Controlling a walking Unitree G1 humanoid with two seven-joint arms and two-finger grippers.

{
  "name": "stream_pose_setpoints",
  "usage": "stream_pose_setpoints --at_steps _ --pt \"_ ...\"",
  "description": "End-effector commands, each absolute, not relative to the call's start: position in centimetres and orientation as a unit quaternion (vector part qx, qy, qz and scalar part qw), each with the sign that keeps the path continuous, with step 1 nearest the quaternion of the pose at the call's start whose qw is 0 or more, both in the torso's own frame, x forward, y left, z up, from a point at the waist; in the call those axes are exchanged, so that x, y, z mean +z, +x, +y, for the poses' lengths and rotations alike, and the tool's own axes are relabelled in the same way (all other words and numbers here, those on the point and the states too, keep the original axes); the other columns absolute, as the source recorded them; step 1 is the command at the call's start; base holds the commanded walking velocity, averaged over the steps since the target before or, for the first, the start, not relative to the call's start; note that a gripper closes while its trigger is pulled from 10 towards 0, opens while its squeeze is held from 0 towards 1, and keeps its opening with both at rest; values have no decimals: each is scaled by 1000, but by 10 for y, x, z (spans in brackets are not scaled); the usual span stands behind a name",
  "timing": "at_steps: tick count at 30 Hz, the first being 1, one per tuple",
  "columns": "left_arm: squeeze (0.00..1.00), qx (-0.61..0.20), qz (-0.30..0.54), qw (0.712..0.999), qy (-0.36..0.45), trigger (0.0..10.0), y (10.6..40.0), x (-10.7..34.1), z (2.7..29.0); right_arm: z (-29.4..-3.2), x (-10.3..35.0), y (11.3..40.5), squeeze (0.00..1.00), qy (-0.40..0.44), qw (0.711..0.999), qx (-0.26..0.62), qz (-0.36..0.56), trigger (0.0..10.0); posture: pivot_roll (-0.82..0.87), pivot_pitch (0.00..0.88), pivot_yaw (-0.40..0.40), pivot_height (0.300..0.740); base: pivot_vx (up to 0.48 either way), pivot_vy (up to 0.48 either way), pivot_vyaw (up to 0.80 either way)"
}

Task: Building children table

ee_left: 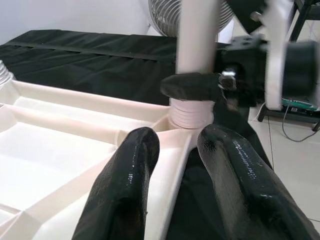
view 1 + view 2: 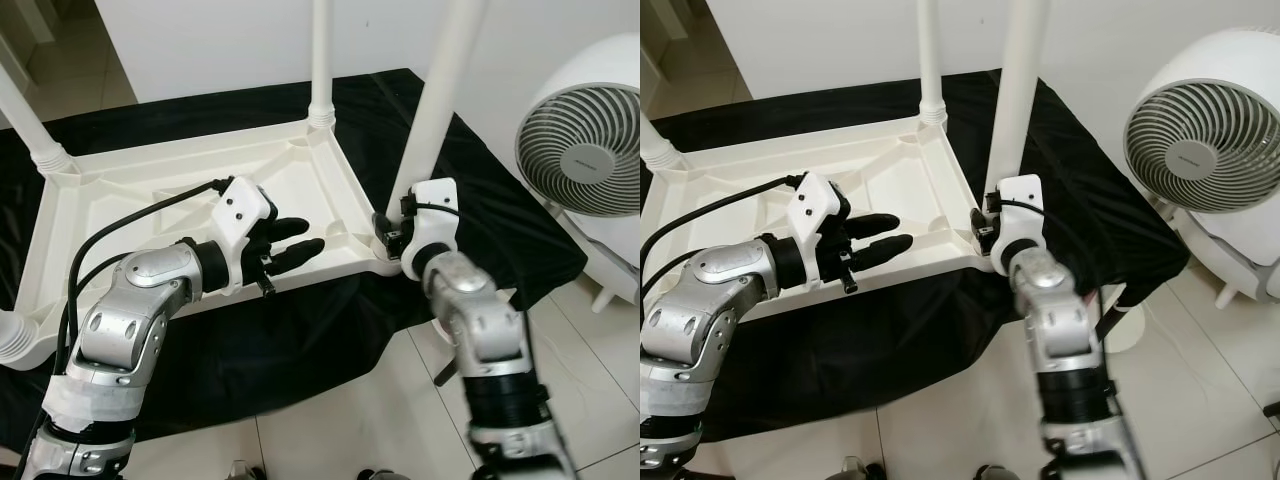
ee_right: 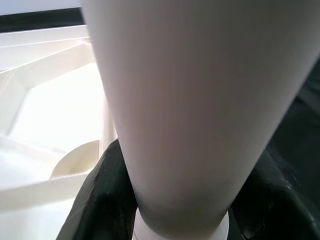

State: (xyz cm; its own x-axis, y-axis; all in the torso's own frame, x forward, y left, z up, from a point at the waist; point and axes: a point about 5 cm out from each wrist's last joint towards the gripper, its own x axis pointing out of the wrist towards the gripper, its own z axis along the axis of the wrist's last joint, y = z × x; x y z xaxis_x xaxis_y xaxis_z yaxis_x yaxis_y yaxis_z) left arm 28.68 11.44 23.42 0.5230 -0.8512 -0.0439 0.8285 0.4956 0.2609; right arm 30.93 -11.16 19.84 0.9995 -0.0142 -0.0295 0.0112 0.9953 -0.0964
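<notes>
A white plastic children's table (image 2: 150,190) lies upside down on a black cloth (image 2: 300,340). White legs stand up from its corners. My right gripper (image 2: 392,228) is shut on the base of the near right leg (image 2: 440,90), just above its ribbed socket. In the right wrist view that leg (image 3: 190,100) sits between the black fingers (image 3: 95,200). My left gripper (image 2: 295,243) is open and hovers over the table's near rim, pointing at that same corner. Its fingers (image 1: 125,190) hold nothing, and the leg (image 1: 197,35) stands a short way ahead of them.
A white fan (image 2: 590,130) stands on the tiled floor at the right, close to the cloth's edge. Another leg (image 2: 321,60) rises at the far right corner, one (image 2: 25,120) at the far left, and one (image 2: 12,335) at the near left. A white wall is behind.
</notes>
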Motion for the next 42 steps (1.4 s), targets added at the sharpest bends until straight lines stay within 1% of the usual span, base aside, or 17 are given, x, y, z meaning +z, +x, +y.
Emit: stream_pose_setpoints --at_steps 1,2,3,4,5,6,12,13,14,17,20,21,30,32,39,40,42 --pt "0 -461 -45 877 127 10000 288 233 116 -113 169 305 0 -69 994 -14 84 0 -105 153 77 740 0 0 0" --pt "0 -462 -45 877 127 10000 288 233 116 -111 171 305 0 -73 995 -9 73 1882 -105 153 77 740 0 0 0" --pt "0 -462 -45 877 127 10000 288 233 116 -111 171 305 0 -73 995 -9 73 1882 -105 153 77 740 0 0 0" --pt "0 -462 -45 877 127 10000 288 233 116 -109 174 305 0 -70 996 5 64 9020 -106 151 78 740 0 0 0" --pt "0 -462 -45 877 127 10000 288 233 116 -108 178 306 0 -73 996 21 48 10000 -106 151 78 740 0 0 0" --pt "0 -462 -45 877 127 10000 288 233 116 -108 182 308 1000 -69 996 38 36 10000 -106 151 78 740 0 0 0" --pt "0 -463 -45 876 127 10000 288 232 116 -112 194 312 1000 -71 996 50 8 10000 -106 147 79 740 0 0 0" --pt "0 -462 -45 876 127 10000 288 232 116 -111 198 312 239 -71 995 72 -2 10000 -107 147 78 740 0 0 0" --pt "0 -462 -45 876 127 10000 288 232 116 -109 202 312 0 -70 992 101 -10 10000 -107 147 78 740 0 0 0" --pt "0 -462 -45 876 127 10000 288 232 116 -107 206 311 0 -74 991 113 -19 10000 -107 147 78 740 0 0 0" --pt "0 -462 -46 877 127 10000 288 233 116 -107 211 307 0 -109 972 207 -24 10000 -107 147 78 740 0 0 0" --pt "0 -462 -46 877 126 10000 288 233 116 -112 213 307 0 -128 963 237 -28 10000 -106 153 77 740 0 0 0" --pt "0 -461 -45 877 126 10000 287 234 117 -131 214 315 0 -155 945 289 -16 10000 -100 160 79 740 0 0 0" --pt "0 -461 -44 877 126 10000 287 233 117 -141 217 320 0 -171 930 325 -13 10000 -100 160 79 740 0 0 0" --pt "0 -462 -44 877 126 10000 287 234 117 -147 221 330 0 -175 921 348 -10 10000 -97 163 85 740 0 0 0" --pt "0 -462 -44 877 127 10000 288 234 117 -147 222 332 0 -172 919 356 -9 9725 -93 163 85 740 0 0 0" --pt "0 -461 -44 877 127 10000 288 234 117 -146 222 334 0 -171 917 361 -9 9725 -93 163 85 740 0 0 0"
